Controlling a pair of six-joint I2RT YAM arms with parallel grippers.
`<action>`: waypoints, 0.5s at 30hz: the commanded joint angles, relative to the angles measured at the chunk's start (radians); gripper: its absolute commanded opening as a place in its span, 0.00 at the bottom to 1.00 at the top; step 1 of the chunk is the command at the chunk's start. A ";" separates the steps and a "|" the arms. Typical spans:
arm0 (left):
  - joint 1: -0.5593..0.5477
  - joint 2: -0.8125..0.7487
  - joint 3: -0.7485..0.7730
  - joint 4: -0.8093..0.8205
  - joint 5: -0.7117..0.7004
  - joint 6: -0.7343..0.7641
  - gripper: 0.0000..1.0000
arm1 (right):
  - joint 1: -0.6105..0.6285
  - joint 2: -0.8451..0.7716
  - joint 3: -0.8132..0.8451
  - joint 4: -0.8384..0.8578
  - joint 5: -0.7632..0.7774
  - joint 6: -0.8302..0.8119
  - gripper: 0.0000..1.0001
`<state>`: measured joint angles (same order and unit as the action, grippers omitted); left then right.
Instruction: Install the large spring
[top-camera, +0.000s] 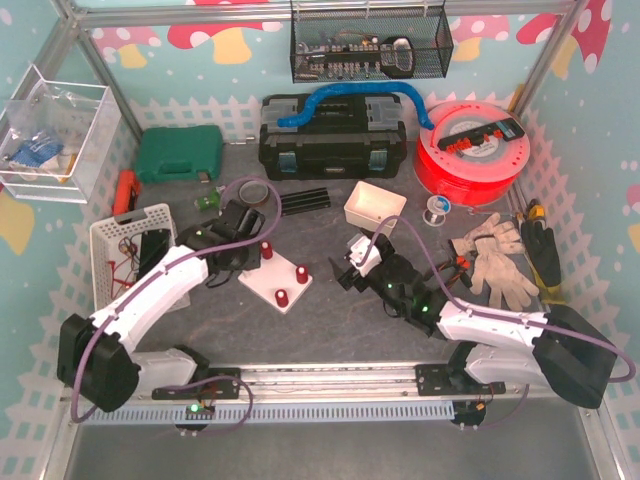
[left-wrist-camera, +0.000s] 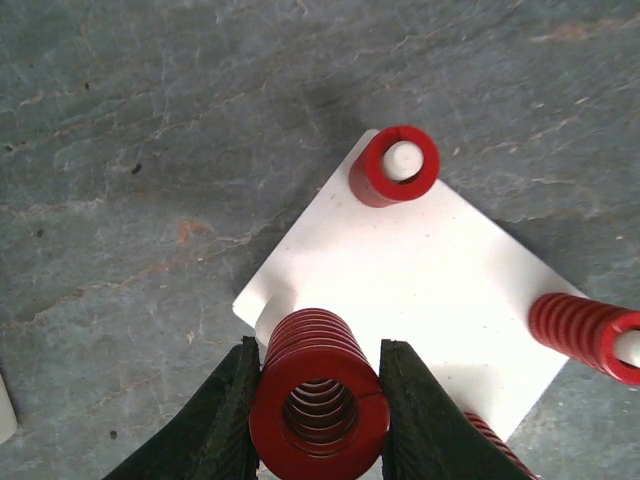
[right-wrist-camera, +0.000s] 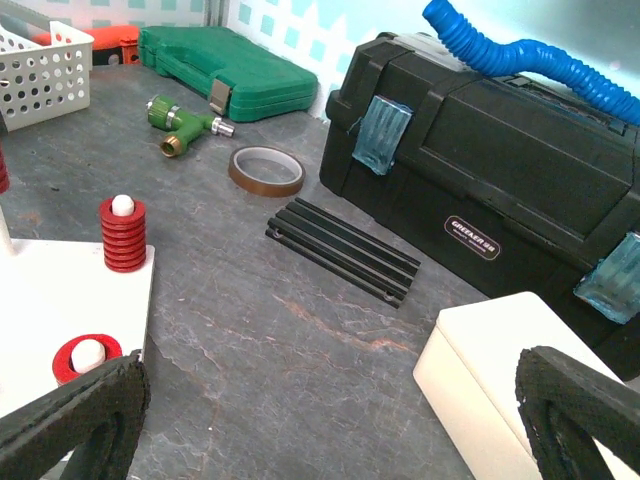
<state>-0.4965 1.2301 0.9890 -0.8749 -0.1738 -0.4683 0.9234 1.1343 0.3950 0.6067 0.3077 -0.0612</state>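
My left gripper (left-wrist-camera: 320, 402) is shut on the large red spring (left-wrist-camera: 318, 365), one finger on each side, and I look down its bore. The spring's far end is at a white peg (left-wrist-camera: 272, 320) on the corner of the white base plate (left-wrist-camera: 420, 270). I cannot tell whether the spring is around the peg. A short red spring (left-wrist-camera: 395, 165) sits on the far peg, and a longer one (left-wrist-camera: 590, 335) on the right peg. In the top view the left gripper (top-camera: 243, 262) is at the plate's left edge (top-camera: 262, 285). My right gripper (top-camera: 345, 270) is open and empty, right of the plate.
A white box (right-wrist-camera: 500, 380) lies close in front of my right finger (right-wrist-camera: 590, 400). Black rails (right-wrist-camera: 345, 250), a tape roll (right-wrist-camera: 266, 170), a black toolbox (right-wrist-camera: 500, 180) and a green case (right-wrist-camera: 225, 60) lie behind. A white basket (top-camera: 130, 240) stands left, and gloves (top-camera: 495, 255) right.
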 joint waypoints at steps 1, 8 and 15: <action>0.009 0.046 0.034 -0.014 -0.029 -0.016 0.03 | -0.004 -0.028 -0.013 0.033 0.023 0.009 0.99; 0.010 0.065 0.025 0.008 -0.043 -0.028 0.02 | -0.005 -0.058 -0.029 0.034 0.023 0.004 0.99; 0.023 0.048 0.020 0.008 -0.049 -0.044 0.03 | -0.008 -0.051 -0.030 0.039 0.020 -0.001 0.99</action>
<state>-0.4870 1.2953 0.9901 -0.8742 -0.2001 -0.4904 0.9218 1.0901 0.3725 0.6140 0.3199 -0.0620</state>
